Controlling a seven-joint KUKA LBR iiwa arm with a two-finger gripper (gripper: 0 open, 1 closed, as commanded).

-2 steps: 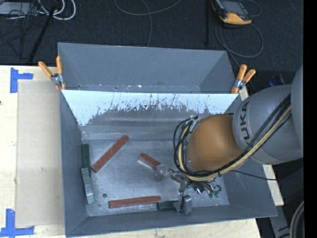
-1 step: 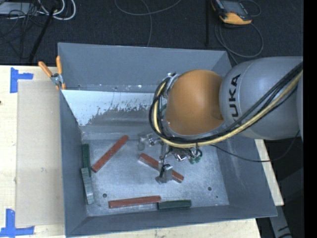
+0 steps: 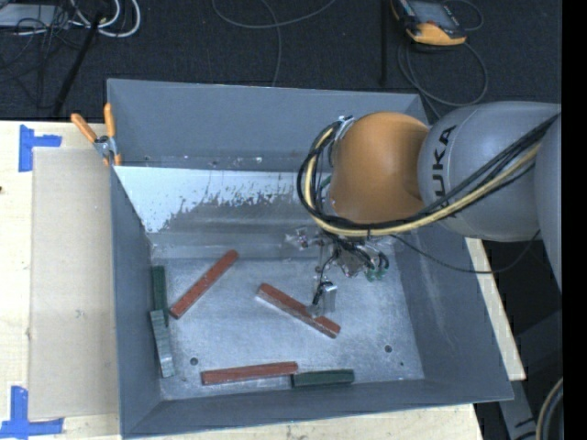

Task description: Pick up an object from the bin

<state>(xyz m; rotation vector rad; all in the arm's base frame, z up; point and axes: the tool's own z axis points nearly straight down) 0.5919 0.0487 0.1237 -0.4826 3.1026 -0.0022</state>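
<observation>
The hand [image 3: 323, 301] is low in the centre-right of the grey metal bin [image 3: 275, 145], hanging from the wrist under the arm's orange cover [image 3: 376, 168]. Its tip is at or just above the right half of a red-brown flat bar [image 3: 292, 307] that lies slantwise on the bin floor near the middle of the frame. Contact cannot be confirmed, and whether the hand is apart or together cannot be told, since the wrist masks its working end; the bar is not seen to be held. This bar lies alone, well apart from its neighbours and from every wall, so both long sides are free, which probably makes it the easiest piece to close on. Outward to the left, a second red-brown bar [image 3: 204, 283] lies slantwise, also clear of the walls. Against the left wall a dark green bar [image 3: 159, 289] and a grey-green bar [image 3: 162, 342] lie roughly end to end. Along the lower wall a third red-brown bar [image 3: 249, 373] sits with another dark green bar [image 3: 323, 379] just beside its right end. These wall-side pieces likely offer less room for a grasp. The task appears to be at the approach stage, with nothing lifted.
</observation>
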